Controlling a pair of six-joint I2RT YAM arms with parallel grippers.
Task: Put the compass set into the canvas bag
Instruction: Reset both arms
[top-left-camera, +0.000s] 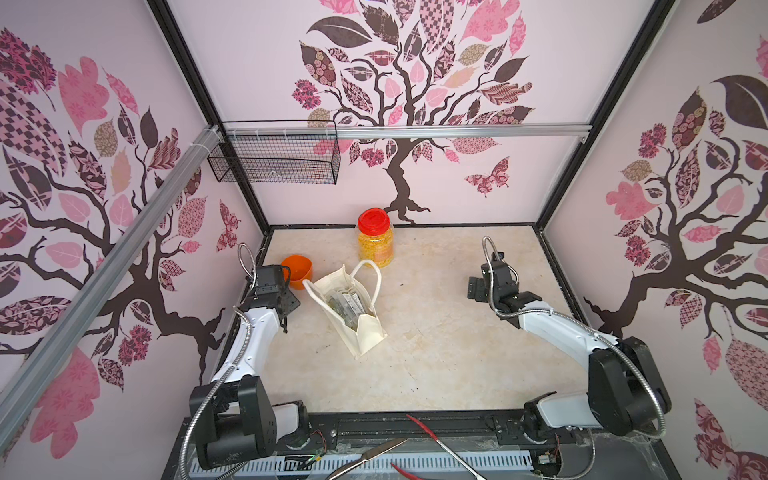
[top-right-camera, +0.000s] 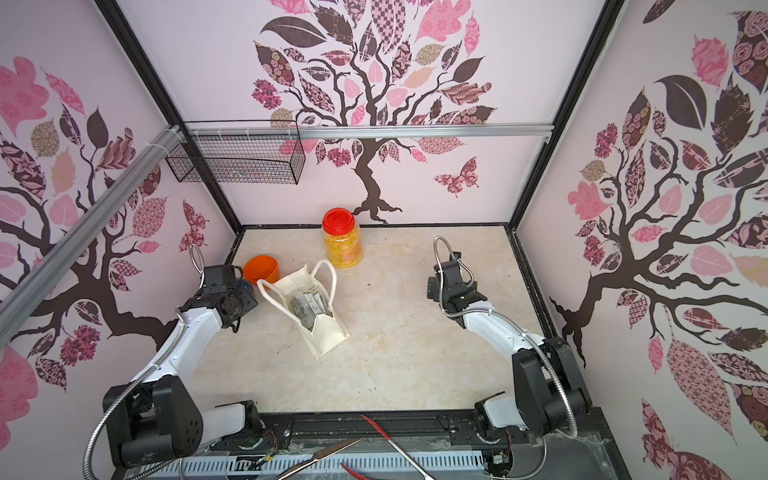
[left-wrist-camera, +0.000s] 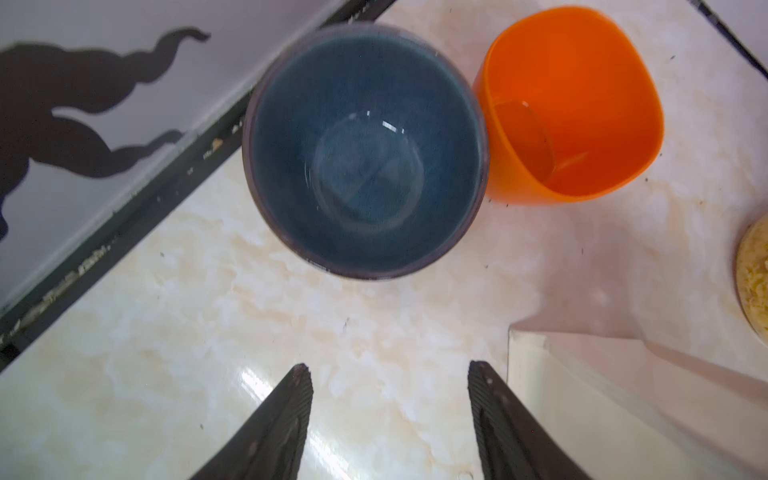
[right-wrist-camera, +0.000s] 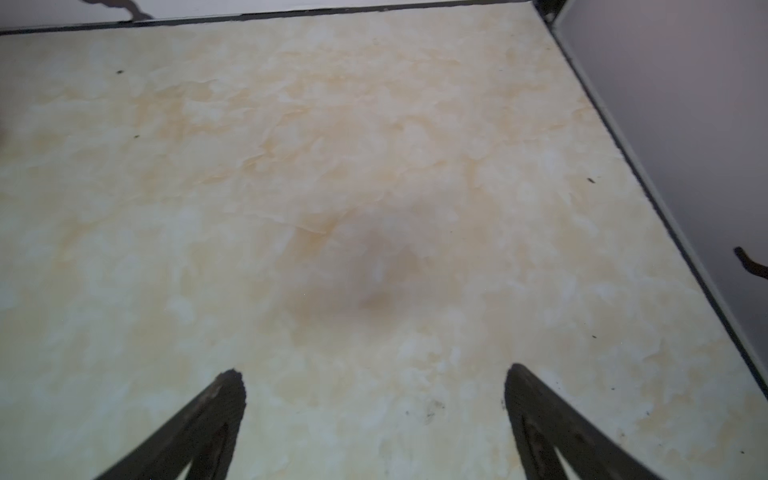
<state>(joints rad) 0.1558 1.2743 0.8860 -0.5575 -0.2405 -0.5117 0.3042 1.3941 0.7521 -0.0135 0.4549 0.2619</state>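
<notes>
On the counter, nearer the left arm, the canvas bag sits open-mouthed with the compass set inside. Left tool, released and empty, hangs beside the bag near a blue bowl. Right tool, spread wide and empty, is well apart.

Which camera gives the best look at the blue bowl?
The left wrist view: the blue bowl sits whole in frame, rim and empty inside visible. In the top views the left arm hides nearly all of it. The right wrist view does not show it.
</notes>
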